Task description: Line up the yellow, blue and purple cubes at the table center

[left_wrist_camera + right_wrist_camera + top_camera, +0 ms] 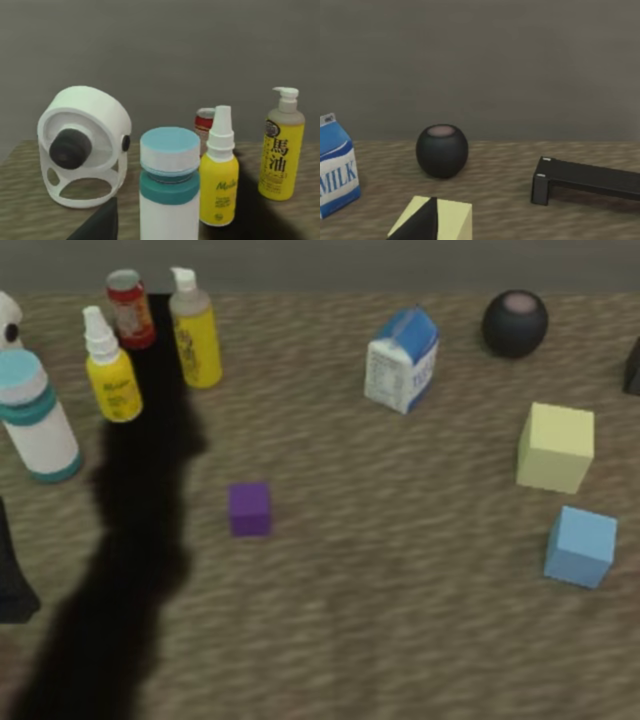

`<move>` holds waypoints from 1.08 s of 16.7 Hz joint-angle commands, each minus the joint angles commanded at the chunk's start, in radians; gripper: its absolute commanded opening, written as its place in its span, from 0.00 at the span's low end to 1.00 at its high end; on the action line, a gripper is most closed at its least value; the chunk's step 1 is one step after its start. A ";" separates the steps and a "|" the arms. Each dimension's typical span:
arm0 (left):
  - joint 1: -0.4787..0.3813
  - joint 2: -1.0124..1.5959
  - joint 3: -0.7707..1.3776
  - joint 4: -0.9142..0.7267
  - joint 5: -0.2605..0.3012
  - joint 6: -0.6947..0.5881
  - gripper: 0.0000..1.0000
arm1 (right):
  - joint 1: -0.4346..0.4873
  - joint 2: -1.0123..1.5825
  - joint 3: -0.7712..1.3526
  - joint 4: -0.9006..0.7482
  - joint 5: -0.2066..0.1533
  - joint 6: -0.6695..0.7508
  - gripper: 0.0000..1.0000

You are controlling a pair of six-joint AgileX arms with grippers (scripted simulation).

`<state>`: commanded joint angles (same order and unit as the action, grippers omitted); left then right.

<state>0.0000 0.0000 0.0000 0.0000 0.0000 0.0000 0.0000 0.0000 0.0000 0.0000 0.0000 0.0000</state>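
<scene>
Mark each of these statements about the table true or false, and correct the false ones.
1. The purple cube sits apart from the other two cubes, toward the table's left. True.
2. The yellow cube is stacked on the blue cube. False: both rest on the table, the yellow one just behind the blue one.
3. The milk carton stands upright. True.
4. The three cubes already form a line at the table's center. False: yellow and blue sit near the right edge, purple left of center.
5. An end effector is holding the purple cube. False: nothing touches it; no end effector shows in the top view.
</scene>
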 joint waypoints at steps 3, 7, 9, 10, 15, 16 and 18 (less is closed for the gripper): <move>-0.003 0.010 0.010 -0.007 0.001 -0.003 1.00 | 0.000 0.000 0.000 0.000 0.000 0.000 1.00; -0.043 0.156 0.153 -0.099 0.002 -0.049 1.00 | 0.000 0.000 0.000 0.000 0.000 0.000 1.00; -0.075 0.293 0.282 -0.176 0.002 -0.087 1.00 | 0.000 0.000 0.000 0.000 0.000 0.000 1.00; -0.092 0.377 0.356 -0.221 0.001 -0.109 1.00 | 0.000 0.000 0.000 0.000 0.000 0.000 1.00; -0.196 0.926 0.776 -0.490 -0.001 -0.234 1.00 | 0.000 0.000 0.000 0.000 0.000 0.000 1.00; -0.219 1.049 0.863 -0.549 -0.001 -0.260 1.00 | 0.000 0.000 0.000 0.000 0.000 0.000 1.00; -0.264 1.292 1.033 -0.664 0.000 -0.311 1.00 | 0.000 0.000 0.000 0.000 0.000 0.000 1.00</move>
<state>-0.2640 1.2922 1.0333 -0.6643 0.0003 -0.3111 0.0000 0.0000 0.0000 0.0000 0.0000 0.0000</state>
